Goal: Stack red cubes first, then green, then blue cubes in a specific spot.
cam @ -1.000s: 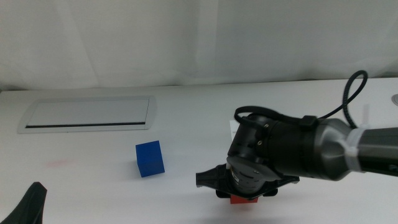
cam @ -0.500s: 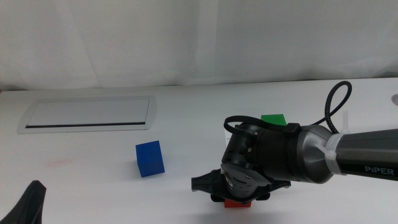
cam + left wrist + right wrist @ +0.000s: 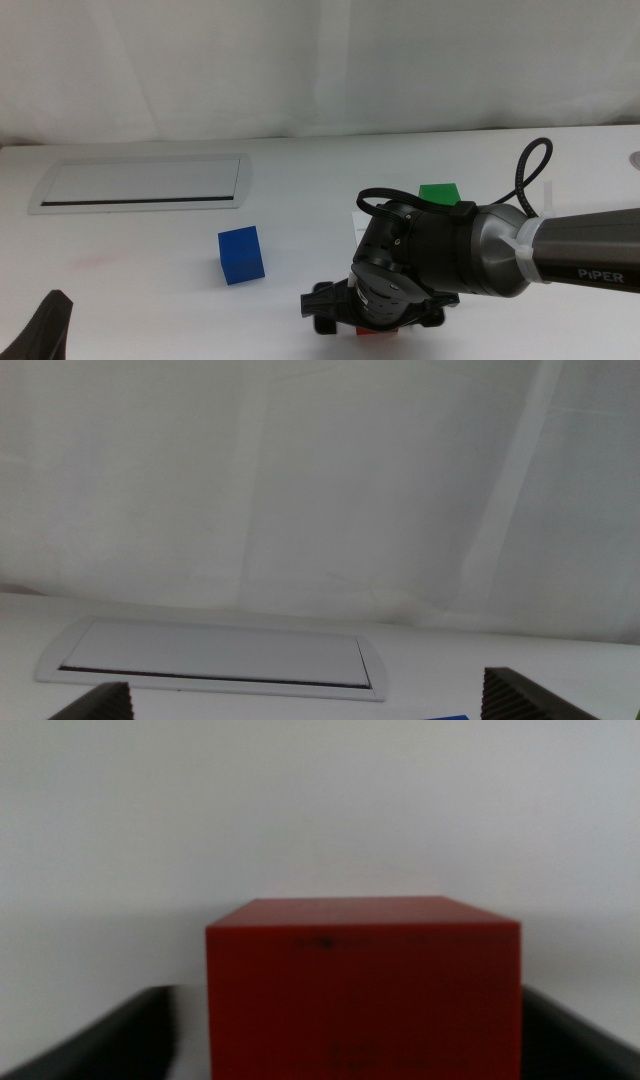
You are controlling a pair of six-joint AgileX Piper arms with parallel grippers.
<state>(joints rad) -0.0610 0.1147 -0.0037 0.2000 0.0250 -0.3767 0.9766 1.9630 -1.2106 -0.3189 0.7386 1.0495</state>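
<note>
My right gripper (image 3: 372, 322) comes in from the right and is opening around the red cube (image 3: 366, 328), low over the white table near its front edge. In the right wrist view the red cube (image 3: 364, 990) stands between the two dark jaws. The green cube (image 3: 438, 192) stands on the table behind the right arm, partly hidden by it. The blue cube (image 3: 241, 255) stands alone to the left of the right gripper. My left gripper (image 3: 50, 325) waits at the bottom left corner, open and empty (image 3: 330, 705).
A grey-framed rectangular panel (image 3: 145, 183) lies flat at the back left; it also shows in the left wrist view (image 3: 215, 660). A faint pink smudge (image 3: 95, 263) marks the table at the left. A white curtain closes off the back.
My right gripper has moved left and toward the table's front edge with the red cube in it, uncovering the green cube behind. The left arm and blue cube have not moved.
</note>
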